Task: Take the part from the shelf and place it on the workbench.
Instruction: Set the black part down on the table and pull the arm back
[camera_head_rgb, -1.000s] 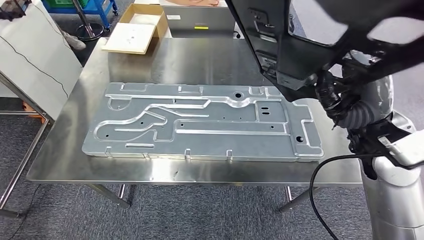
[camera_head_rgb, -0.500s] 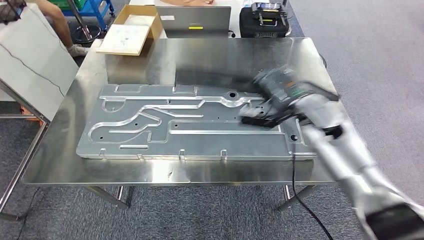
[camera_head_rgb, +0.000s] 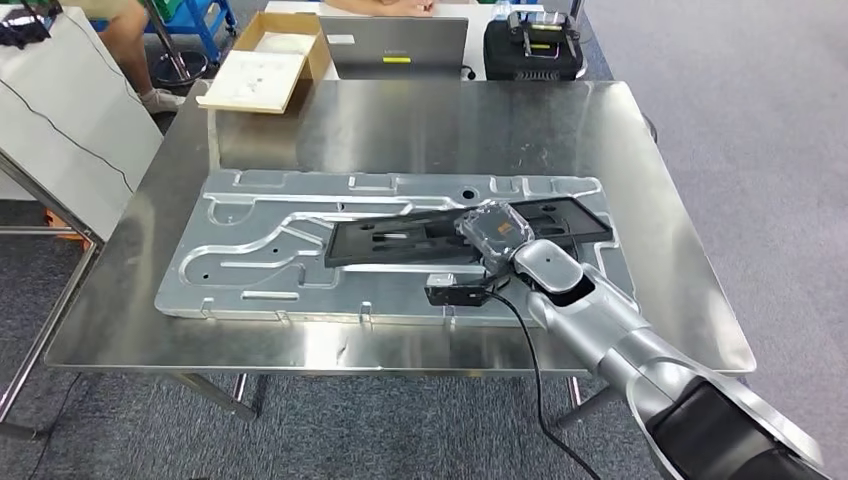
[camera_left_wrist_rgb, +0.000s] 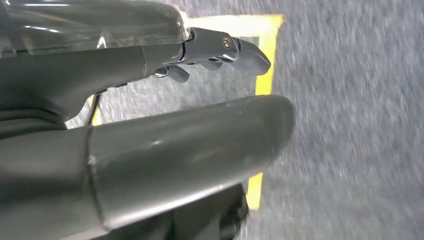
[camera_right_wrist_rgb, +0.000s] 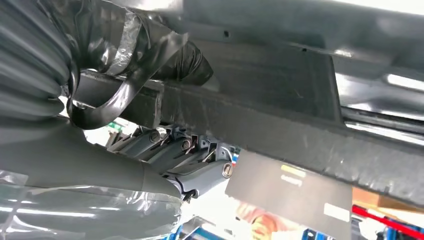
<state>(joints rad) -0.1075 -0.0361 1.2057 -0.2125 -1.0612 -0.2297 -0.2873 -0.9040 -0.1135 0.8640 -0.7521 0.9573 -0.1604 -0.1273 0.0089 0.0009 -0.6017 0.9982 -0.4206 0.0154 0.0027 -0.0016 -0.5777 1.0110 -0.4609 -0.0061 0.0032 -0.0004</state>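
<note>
A long flat black part (camera_head_rgb: 400, 238) lies across the silver stamped plate (camera_head_rgb: 250, 250) on the steel workbench (camera_head_rgb: 420, 120). My right hand (camera_head_rgb: 492, 232) grips the part near its middle, with the silver arm reaching in from the lower right. In the right wrist view the hand (camera_right_wrist_rgb: 150, 165) clasps the part's dark edge (camera_right_wrist_rgb: 280, 130), thumb on one side and fingers (camera_right_wrist_rgb: 200, 172) on the other. Whether the part rests fully on the plate I cannot tell. My left hand (camera_left_wrist_rgb: 175, 130) hangs over grey carpet, fingers (camera_left_wrist_rgb: 235, 47) apart from the thumb, holding nothing.
A cardboard box (camera_head_rgb: 270, 60), a grey laptop-like unit (camera_head_rgb: 395, 45) and a black case (camera_head_rgb: 530, 45) stand at the bench's far edge. A white panel (camera_head_rgb: 60, 110) leans at the left. A person's leg (camera_head_rgb: 125, 45) is at the far left. A black cable (camera_head_rgb: 535, 360) trails from my right wrist.
The black part was held high, close to the camera; my right arm has swung it down onto the silver plate. The view has shifted slightly.
</note>
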